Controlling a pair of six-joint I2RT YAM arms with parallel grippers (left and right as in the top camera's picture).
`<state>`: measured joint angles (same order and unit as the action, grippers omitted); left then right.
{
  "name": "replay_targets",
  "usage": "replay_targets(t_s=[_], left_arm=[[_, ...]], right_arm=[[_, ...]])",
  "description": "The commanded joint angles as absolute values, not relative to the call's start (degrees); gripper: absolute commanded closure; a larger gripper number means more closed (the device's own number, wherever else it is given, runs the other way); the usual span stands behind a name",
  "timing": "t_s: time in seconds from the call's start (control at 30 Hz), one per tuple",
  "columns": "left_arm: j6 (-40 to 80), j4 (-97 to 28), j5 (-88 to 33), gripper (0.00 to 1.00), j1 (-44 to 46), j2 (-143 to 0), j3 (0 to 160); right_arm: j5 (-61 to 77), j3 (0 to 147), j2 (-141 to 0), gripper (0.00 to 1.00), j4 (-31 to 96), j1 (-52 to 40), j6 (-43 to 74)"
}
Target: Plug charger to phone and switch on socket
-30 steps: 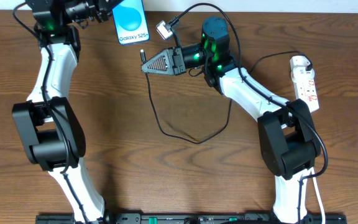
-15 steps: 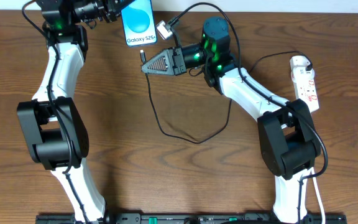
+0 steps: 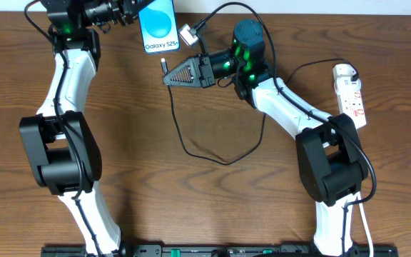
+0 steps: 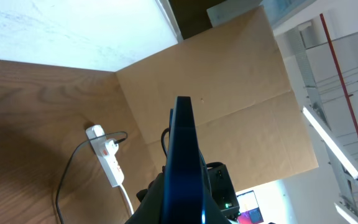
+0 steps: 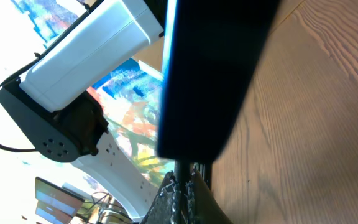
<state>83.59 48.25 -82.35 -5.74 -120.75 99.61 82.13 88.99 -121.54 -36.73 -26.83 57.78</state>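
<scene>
Over the last second the left arm swung toward the right arm, carrying the phone [image 3: 158, 27] closer to the right fingers [image 3: 168, 77]; in the last half of that second nothing visibly shifted.

The left fingers [image 3: 133, 12] were clenched on the phone's far end and held it off the worktop [image 3: 212, 207], blue screen facing up. In the left wrist view the phone [image 4: 185, 162] showed edge-on, running straight out from those fingers. The right fingers were clamped on the charger [image 3: 191, 146] just behind its small black tip [image 3: 164, 63], which stuck out past the fingertips toward the phone's near edge. Tip and phone were close but apart, with a strip of bare worktop between them. In the right wrist view the phone [image 5: 216, 74] loomed as a dark slab directly ahead of the fingers [image 5: 179, 199]. The rest of the cable trailed in a loose loop on the worktop behind the right fingers.

As I judged it, both parts were gripped and roughly lined up, but the plug was not yet in. The socket [image 3: 352, 93] lay well away from both sets of fingers, out beside the right arm, untouched. Whether its switch was on, the pictures did not show. Inserting the tip and pressing the switch were left.
</scene>
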Motion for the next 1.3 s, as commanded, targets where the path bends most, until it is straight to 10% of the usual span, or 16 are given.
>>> replay_targets(t_s=[0.0, 1.27], left_arm=[[83.3, 49.0, -81.8, 0.93, -5.8, -119.0, 100.4], [85.4, 49.0, -83.8, 0.93, -5.2, -119.0, 100.4]], right_arm=[[82.3, 89.9, -120.6, 0.99, -36.9, -27.0, 55.8], [77.1, 89.9, -120.7, 0.99, -39.5, -25.8, 54.0]])
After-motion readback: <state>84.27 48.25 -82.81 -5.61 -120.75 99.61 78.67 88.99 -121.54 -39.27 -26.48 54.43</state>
